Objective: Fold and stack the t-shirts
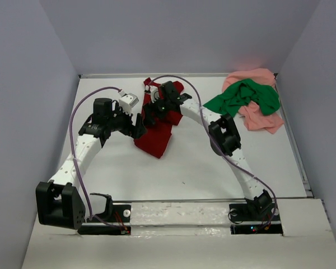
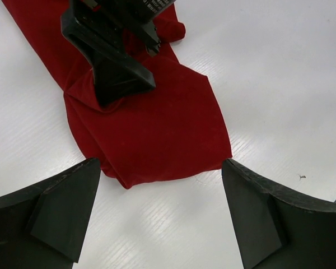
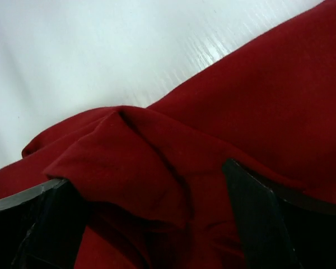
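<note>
The dark red t-shirt (image 1: 157, 137) lies bunched in a long strip at the table's middle back. My left gripper (image 1: 139, 126) is open and empty just off the shirt's near end; in the left wrist view (image 2: 162, 216) bare table lies between its fingers (image 2: 56, 207), with the red shirt (image 2: 157, 123) just beyond. My right gripper (image 1: 152, 111) is low on the shirt's far part, jaws apart with red folds (image 3: 157, 168) between its fingers (image 3: 263, 224); it also shows in the left wrist view (image 2: 112, 50). The bright green t-shirt (image 1: 243, 96) lies crumpled on the pale salmon pink t-shirt (image 1: 264, 116) at the back right.
The white table (image 1: 185, 174) is walled by grey panels on the left, back and right. A purple cable (image 1: 190, 89) loops over each arm. The arm bases sit on a white strip (image 1: 179, 216) at the near edge.
</note>
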